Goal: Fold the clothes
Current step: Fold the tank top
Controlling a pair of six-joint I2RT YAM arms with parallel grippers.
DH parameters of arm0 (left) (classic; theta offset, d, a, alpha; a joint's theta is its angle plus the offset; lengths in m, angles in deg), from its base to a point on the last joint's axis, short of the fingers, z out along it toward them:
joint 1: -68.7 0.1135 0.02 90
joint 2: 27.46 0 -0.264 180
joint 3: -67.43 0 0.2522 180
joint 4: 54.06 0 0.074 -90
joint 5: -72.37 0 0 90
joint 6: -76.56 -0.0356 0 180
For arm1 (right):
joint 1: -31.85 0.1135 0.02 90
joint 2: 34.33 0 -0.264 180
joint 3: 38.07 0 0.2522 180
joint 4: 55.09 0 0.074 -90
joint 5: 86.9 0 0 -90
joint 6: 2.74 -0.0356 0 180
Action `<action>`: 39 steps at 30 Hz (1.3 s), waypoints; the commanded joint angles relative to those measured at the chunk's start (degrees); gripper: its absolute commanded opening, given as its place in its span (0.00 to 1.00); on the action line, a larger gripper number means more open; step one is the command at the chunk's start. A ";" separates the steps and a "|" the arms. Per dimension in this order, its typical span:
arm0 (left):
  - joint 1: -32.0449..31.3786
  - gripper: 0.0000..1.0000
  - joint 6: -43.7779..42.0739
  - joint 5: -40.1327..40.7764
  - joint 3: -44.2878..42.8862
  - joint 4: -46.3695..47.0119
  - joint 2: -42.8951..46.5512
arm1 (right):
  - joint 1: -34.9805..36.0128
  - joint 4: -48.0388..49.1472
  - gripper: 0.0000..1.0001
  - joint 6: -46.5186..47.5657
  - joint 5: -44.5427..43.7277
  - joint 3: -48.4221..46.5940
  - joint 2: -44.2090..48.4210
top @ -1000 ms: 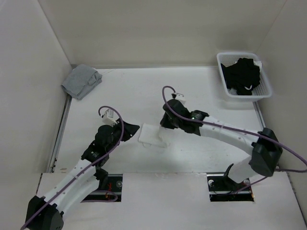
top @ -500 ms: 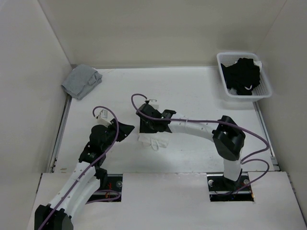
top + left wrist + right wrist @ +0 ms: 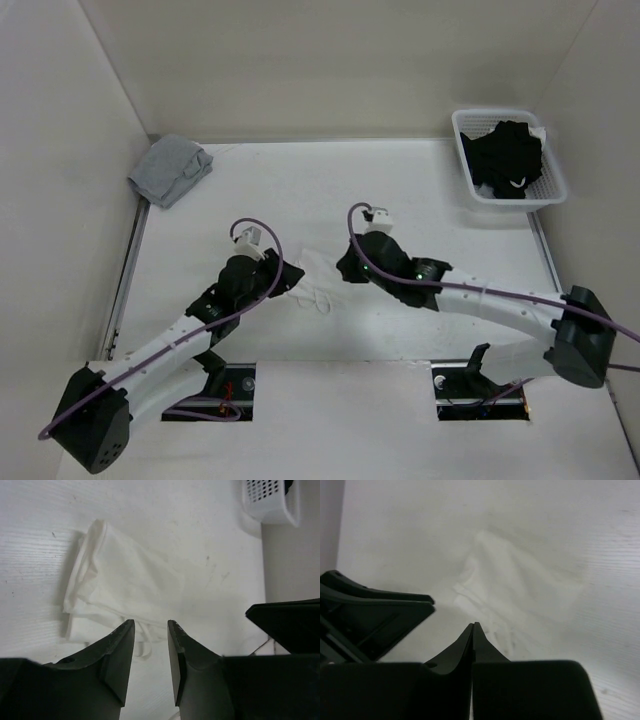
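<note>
Left end effector partly open, right end effector (image 3: 473, 626) closed beside camisole (image 3: 125, 587)

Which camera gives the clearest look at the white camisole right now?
Left wrist: the white camisole lies close and nearly whole in frame, with its folded edges and strap loops distinct. Top external shows it only small, white against the white surface. Right wrist shows it pale and soft, its edges hard to trace.

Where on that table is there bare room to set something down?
Bare: the table at the back, between the grey cloth bundle and the basket, and the patch between the basket and the right arm. Crowded: the middle, where the left gripper and right gripper flank the white camisole.
</note>
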 commanded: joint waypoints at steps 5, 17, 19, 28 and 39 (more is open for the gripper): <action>-3.22 0.43 -5.87 14.10 -2.51 3.34 -0.42 | -8.56 18.89 0.07 4.50 -7.15 23.01 18.01; 10.49 0.53 -5.61 15.16 1.71 -5.26 5.73 | -30.91 39.64 0.46 5.91 6.66 31.73 17.34; 11.02 0.53 -5.61 15.16 2.24 -6.32 6.87 | -31.00 41.40 0.48 6.27 6.83 33.05 15.85; 10.32 0.58 -6.84 15.87 1.46 -8.96 6.18 | -31.26 42.55 0.57 6.18 7.80 34.28 13.47; 10.23 0.59 -7.01 15.25 -1.18 -5.80 -0.42 | -31.17 42.46 0.64 6.18 8.50 33.40 11.35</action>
